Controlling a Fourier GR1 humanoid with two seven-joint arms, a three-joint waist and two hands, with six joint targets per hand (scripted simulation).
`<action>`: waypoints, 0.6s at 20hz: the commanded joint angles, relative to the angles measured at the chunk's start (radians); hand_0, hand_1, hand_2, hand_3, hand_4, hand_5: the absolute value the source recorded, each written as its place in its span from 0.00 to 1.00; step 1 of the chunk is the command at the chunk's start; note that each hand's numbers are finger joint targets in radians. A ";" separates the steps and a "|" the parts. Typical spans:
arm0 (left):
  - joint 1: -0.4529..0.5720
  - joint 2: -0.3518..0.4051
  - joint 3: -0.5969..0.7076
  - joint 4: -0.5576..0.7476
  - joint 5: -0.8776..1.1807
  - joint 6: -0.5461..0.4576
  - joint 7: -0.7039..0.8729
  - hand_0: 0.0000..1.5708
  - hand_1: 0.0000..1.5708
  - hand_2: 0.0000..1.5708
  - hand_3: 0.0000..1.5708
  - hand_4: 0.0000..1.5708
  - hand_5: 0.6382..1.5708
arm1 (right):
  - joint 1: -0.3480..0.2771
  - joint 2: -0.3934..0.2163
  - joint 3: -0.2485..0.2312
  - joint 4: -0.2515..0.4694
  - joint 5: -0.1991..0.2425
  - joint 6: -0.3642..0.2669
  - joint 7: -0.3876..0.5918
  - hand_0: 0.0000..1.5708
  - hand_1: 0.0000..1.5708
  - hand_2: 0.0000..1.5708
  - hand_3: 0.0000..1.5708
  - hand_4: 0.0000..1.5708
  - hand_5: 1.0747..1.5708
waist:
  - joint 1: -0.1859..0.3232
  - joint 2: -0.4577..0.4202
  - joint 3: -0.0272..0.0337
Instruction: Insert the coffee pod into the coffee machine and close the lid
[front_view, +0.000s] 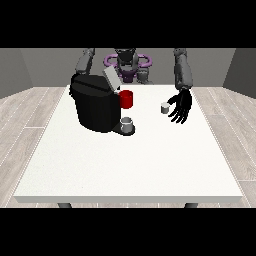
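White and large, the table (130, 165) is seen first, with its near half bare. Further back, at about ten o'clock from the table's middle, the black coffee machine (96, 107) is placed. A small grey cup (127, 125) is set on its drip base, at the machine's four o'clock side. The grey lid (111, 77) is raised and tilted at the machine's top, so the machine is not closed. A red part (126, 99) is seen at the machine's three o'clock side, under the lid. The small pale coffee pod (164, 107) is standing on the table at three o'clock from the machine, well apart from it. The hand at the view's right (181, 106) is held just beside the pod, at its three o'clock, with fingers spread and hanging down; nothing is gripped. The other hand is hidden behind the machine.
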 joint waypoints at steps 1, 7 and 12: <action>-0.006 -0.081 -0.060 0.003 -0.037 -0.017 0.006 0.77 0.77 0.78 0.69 0.00 1.00 | 0.025 0.014 0.008 0.054 0.010 0.001 -0.049 0.00 0.00 0.00 0.00 0.19 1.00 | -0.001 -0.015 -0.0134; 0.050 -0.138 -0.098 -0.026 -0.054 -0.036 -0.013 0.82 0.82 0.82 0.71 0.05 1.00 | 0.039 -0.026 -0.052 0.120 -0.035 0.042 -0.087 0.00 0.00 0.00 0.00 0.26 1.00 | 0.033 -0.070 -0.0127; 0.005 -0.113 -0.066 0.036 -0.070 -0.029 -0.030 0.76 0.76 0.81 0.75 0.15 1.00 | 0.011 -0.015 -0.034 0.087 -0.022 0.005 0.001 0.00 0.00 0.00 0.00 0.25 1.00 | 0.026 -0.083 -0.0141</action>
